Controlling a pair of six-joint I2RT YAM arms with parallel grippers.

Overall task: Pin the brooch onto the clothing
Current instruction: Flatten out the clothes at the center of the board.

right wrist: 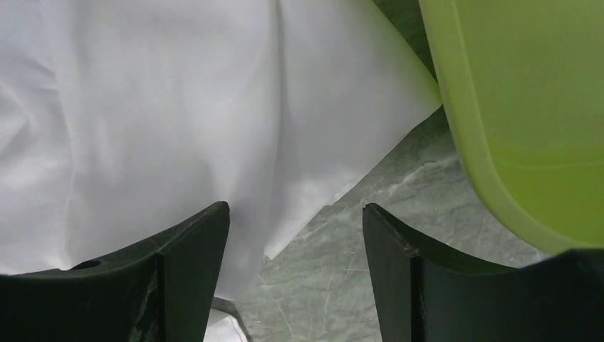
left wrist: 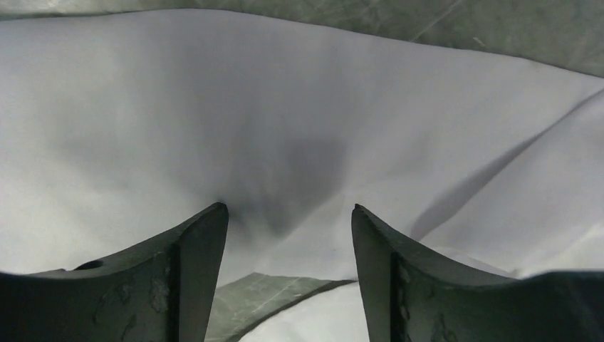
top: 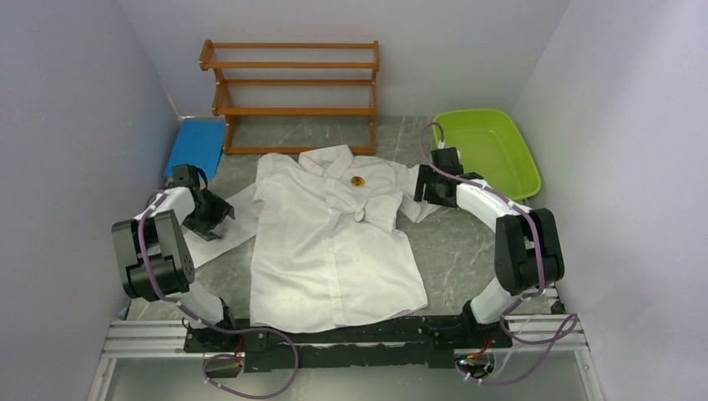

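The clothing [top: 330,246], a white long-sleeved shirt, lies spread flat in the middle of the table, collar toward the back. A small round gold brooch [top: 357,181] sits on its upper chest, right of the collar. My left gripper [top: 215,219] hovers over the shirt's left sleeve [left wrist: 285,128]; its jaws stand open with only fabric below them. My right gripper [top: 423,185] is at the right sleeve's edge [right wrist: 178,121], open, with bare table between its fingers. Neither gripper holds anything.
A wooden rack [top: 292,93] stands at the back. A blue board is at the back left. A lime green tub [top: 488,150] sits at the back right, close beside my right gripper, its rim [right wrist: 463,142] in the right wrist view. Grey walls enclose both sides.
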